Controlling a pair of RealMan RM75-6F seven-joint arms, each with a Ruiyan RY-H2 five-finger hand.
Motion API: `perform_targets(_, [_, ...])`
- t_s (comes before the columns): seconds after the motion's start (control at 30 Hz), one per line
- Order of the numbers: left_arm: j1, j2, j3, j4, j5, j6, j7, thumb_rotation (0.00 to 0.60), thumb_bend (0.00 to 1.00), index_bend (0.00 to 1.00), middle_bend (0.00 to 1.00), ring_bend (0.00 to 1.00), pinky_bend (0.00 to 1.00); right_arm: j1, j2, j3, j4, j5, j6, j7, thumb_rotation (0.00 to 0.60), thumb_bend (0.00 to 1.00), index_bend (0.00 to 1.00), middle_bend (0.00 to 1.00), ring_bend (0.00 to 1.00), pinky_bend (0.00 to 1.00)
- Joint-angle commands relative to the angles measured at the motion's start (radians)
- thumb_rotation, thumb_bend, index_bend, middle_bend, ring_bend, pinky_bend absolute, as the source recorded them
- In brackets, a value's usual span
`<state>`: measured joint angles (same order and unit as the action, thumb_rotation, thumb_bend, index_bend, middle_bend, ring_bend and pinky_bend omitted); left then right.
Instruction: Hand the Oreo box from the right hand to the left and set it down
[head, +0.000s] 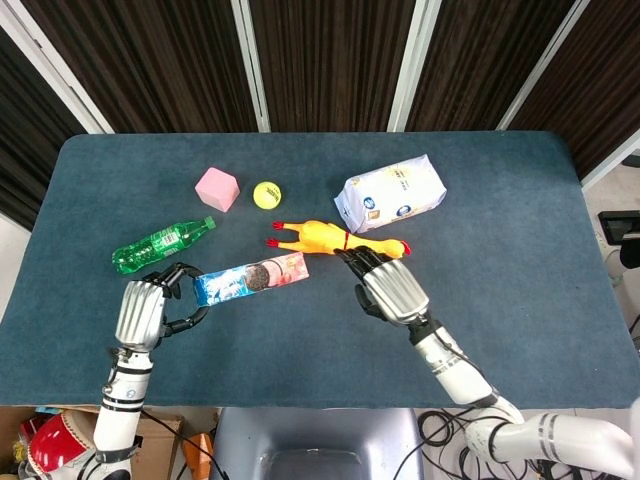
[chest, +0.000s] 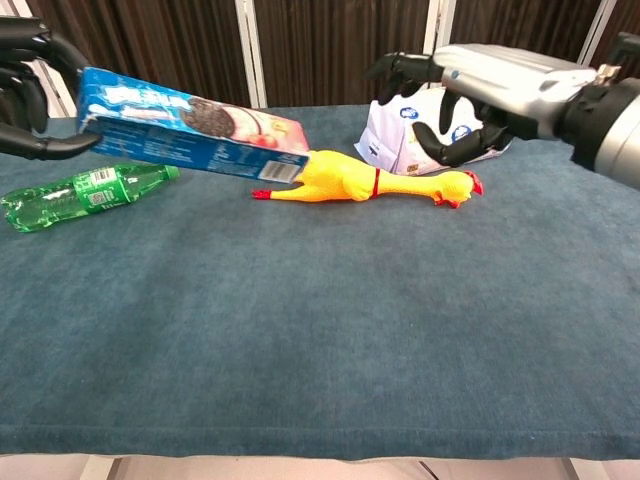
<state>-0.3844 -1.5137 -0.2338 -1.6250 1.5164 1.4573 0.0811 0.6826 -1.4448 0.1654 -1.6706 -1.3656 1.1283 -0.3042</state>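
**Cookie box held by the left hand alone**

The left hand (head: 142, 310) grips one end of the cookie box (head: 250, 279), fingers wrapped around the blue end, thumb underneath. The chest view shows the box (chest: 190, 131) held above the table (head: 500, 260), tilted, its free end dipping toward 3 o'clock. From the head view the box lies at about 9 o'clock of the table's middle.

The right hand (head: 390, 287) holds nothing. Its fingers are spread and loosely curved, well apart from the box, hovering at 5 o'clock of the rubber chicken (head: 335, 240).

The green bottle (head: 163, 244) lies at 12 o'clock of the left hand. A pink block (head: 216, 189) and yellow ball (head: 266, 194) sit near each other further back. A white bag (head: 390, 192) lies at 1 o'clock of the chicken.
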Motion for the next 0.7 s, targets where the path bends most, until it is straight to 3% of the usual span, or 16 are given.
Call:
perform_targets(0.03, [0.017, 0.092, -0.018, 0.037, -0.042, -0.028, -0.073, 0.6, 0.28, 0.71, 0.77, 0.65, 0.66, -0.029, 0.056, -0.021, -0.02, -0.044, 0.025, 0.045, 0.6, 0.62, 0.11, 0.18, 0.13, 0.42])
perform_targets(0.2, [0.035, 0.21, 0.017, 0.083, -0.026, -0.062, -0.136, 0.6, 0.28, 0.71, 0.77, 0.65, 0.66, -0.062, 0.113, -0.059, -0.02, -0.104, 0.05, 0.084, 0.6, 0.62, 0.11, 0.18, 0.13, 0.42])
perform_targets(0.47, [0.088, 0.378, 0.131, 0.077, 0.021, -0.117, -0.322, 0.6, 0.28, 0.71, 0.77, 0.65, 0.66, -0.137, 0.188, -0.146, -0.004, -0.202, 0.11, 0.064, 0.6, 0.62, 0.11, 0.18, 0.11, 0.37])
perform_targets(0.57, [0.112, 0.391, 0.17, 0.085, 0.046, -0.108, -0.392, 0.6, 0.28, 0.72, 0.77, 0.65, 0.66, -0.185, 0.199, -0.17, 0.017, -0.243, 0.179, 0.042, 0.6, 0.55, 0.09, 0.18, 0.1, 0.29])
perform_targets(0.7, [0.136, 0.366, 0.213, 0.108, 0.071, -0.096, -0.453, 0.6, 0.28, 0.71, 0.77, 0.65, 0.65, -0.256, 0.201, -0.199, 0.063, -0.299, 0.288, 0.049, 0.6, 0.33, 0.08, 0.17, 0.09, 0.15])
